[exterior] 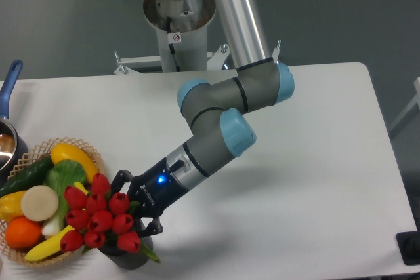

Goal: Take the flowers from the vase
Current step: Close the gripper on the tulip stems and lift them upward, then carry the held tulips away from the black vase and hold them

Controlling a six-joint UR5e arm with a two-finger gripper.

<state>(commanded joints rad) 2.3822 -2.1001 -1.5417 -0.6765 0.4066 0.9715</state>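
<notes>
low over the table edge, jaws clamped on the flowers (98, 221), bunch tilted above the vase (131, 257)

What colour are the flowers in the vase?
Red buds with green leaves: the flowers show clearly in the fixed camera view, beside the gripper.
</notes>
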